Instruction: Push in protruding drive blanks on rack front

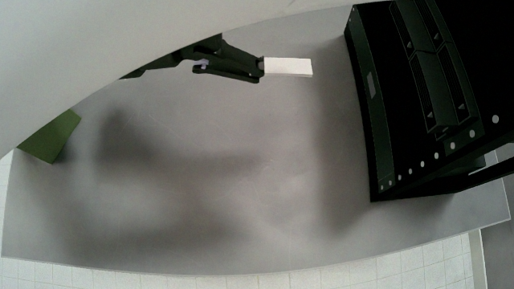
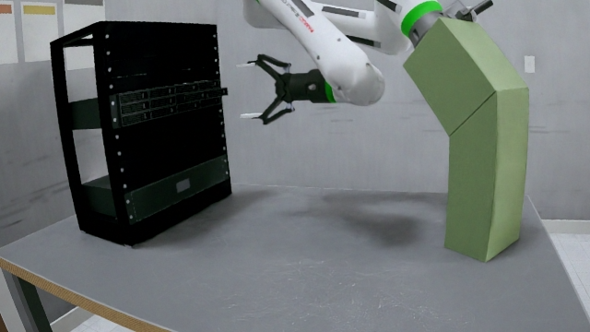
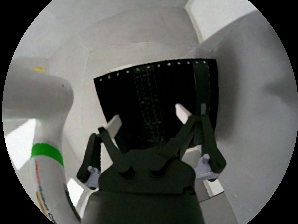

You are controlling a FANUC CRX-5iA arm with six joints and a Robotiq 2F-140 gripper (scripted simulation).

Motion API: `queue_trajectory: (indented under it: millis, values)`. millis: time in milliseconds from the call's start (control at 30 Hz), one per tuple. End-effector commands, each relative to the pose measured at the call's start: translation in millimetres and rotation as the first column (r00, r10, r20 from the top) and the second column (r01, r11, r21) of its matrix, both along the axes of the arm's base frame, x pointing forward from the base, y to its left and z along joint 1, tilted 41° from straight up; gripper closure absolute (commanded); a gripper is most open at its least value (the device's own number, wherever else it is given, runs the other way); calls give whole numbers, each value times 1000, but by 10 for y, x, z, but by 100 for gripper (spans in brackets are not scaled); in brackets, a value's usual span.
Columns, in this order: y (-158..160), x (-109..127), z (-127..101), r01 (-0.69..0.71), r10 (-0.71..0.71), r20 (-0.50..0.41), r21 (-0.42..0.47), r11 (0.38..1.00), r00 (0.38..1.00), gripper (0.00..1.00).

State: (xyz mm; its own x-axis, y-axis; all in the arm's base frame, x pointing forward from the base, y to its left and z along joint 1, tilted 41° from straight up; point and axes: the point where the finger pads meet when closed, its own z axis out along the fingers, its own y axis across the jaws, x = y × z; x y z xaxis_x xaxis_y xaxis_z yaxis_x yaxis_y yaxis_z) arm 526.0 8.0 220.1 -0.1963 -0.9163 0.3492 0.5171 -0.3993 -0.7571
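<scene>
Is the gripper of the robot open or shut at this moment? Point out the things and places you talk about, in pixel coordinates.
Open. In the exterior view, the gripper [image 1: 287,67] [image 2: 245,90] [image 3: 147,114] has its two pale fingertips standing wide apart, with nothing between them.

The top view looks steeply down on the table [image 1: 281,225] [image 2: 295,277]; the exterior view faces rack [image 1: 381,132] [image 2: 60,115] [image 3: 112,100] and arm side-on from farther back; the wrist view looks over the gripper [image 3: 145,120] [image 1: 287,67] [image 2: 246,89] at the rack they all share.
</scene>
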Motion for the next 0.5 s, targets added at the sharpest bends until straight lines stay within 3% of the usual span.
queue_trajectory:
  millis: [0, 467]
  values:
    - [78, 80, 44, 0, 0, 0, 0, 1000, 1000, 0]
    - [547, 567, 293, 0, 0, 0, 0, 1000, 1000, 0]
